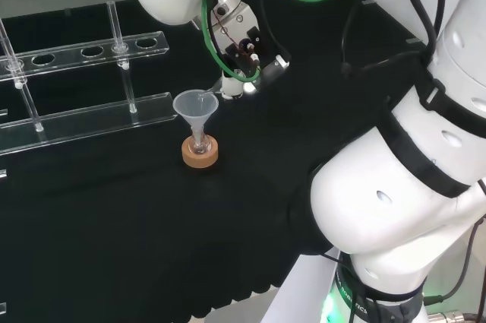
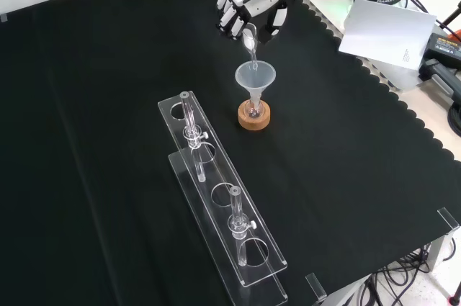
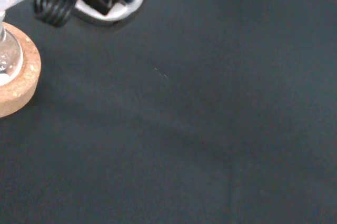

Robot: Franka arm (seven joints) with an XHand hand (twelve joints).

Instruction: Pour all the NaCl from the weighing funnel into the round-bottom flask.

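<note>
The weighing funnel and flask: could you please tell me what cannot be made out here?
- Whether NaCl remains in the weighing funnel: clear and too small, front view.
- Round-bottom flask contents: cut off by the wrist view's edge.

arm: reaching in from the front view's top | hand (image 2: 253, 5): fingers (image 2: 232, 21) curled downward (pinching something clear)
</note>
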